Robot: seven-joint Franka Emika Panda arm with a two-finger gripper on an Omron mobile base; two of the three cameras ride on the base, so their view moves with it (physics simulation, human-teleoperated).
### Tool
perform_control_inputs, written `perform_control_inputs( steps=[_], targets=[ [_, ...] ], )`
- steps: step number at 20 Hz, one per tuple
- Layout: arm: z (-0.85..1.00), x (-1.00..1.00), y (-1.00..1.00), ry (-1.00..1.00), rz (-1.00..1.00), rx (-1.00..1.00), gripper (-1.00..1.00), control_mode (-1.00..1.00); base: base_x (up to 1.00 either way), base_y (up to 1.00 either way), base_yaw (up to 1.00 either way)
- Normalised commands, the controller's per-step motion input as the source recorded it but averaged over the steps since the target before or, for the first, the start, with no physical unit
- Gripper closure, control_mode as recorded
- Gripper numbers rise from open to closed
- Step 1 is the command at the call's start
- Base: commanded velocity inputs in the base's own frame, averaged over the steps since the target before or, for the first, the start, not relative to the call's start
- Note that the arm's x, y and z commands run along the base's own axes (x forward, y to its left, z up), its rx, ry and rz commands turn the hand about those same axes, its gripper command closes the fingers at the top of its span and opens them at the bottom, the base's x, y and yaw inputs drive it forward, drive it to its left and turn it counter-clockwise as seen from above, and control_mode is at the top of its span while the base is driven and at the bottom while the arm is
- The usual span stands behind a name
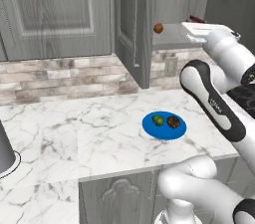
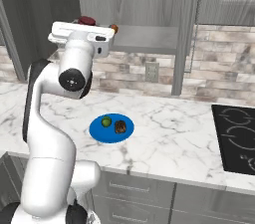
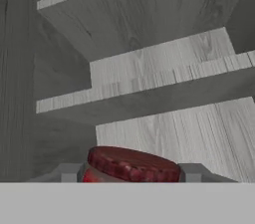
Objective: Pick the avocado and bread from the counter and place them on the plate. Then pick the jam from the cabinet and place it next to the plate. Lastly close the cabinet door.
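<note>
At the bottom centre of the hand view, the jam (image 3: 132, 166) sits upright between the gripper (image 3: 133, 174) fingers, apparently clamped on its sides.

You see the jam (image 3: 133, 165) only as its dark ribbed lid; the jar below is mostly hidden behind the pale gripper body in the hand view. From the base views the hand covers it, bar a red sliver (image 2: 86, 20). Fingertip contact: can't tell. Far right, the stovetop (image 2: 238, 138) runs off-frame.
</note>
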Motion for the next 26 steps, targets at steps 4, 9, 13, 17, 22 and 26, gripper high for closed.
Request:
perform_control_inputs(
  steps=[4,9,13,17,22,26],
  targets=[
    [-0.36,-0.85,-0.16,0.24,0.10,0.05,1.00,-1.00,0.00,0.00,0.00],
    [-0.66,-0.39,-0.06,0.31,0.11,0.01,1.00,-1.00,0.00,0.00,0.00],
    [-0.67,-0.08,0.00,0.33,0.06,0.00,1.00,-1.00,0.00,0.00,0.00],
    [-0.64,0.03,0.00,0.36,0.04,0.00,1.00,-1.00,0.00,0.00,0.00],
    [-0.64,0.14,0.00,0.32,0.03,-0.01,1.00,-1.00,0.00,0.00,0.00],
    [-0.36,0.13,0.00,0.08,0.03,-0.03,1.00,-1.00,0.00,0.00,0.00]
  ],
)
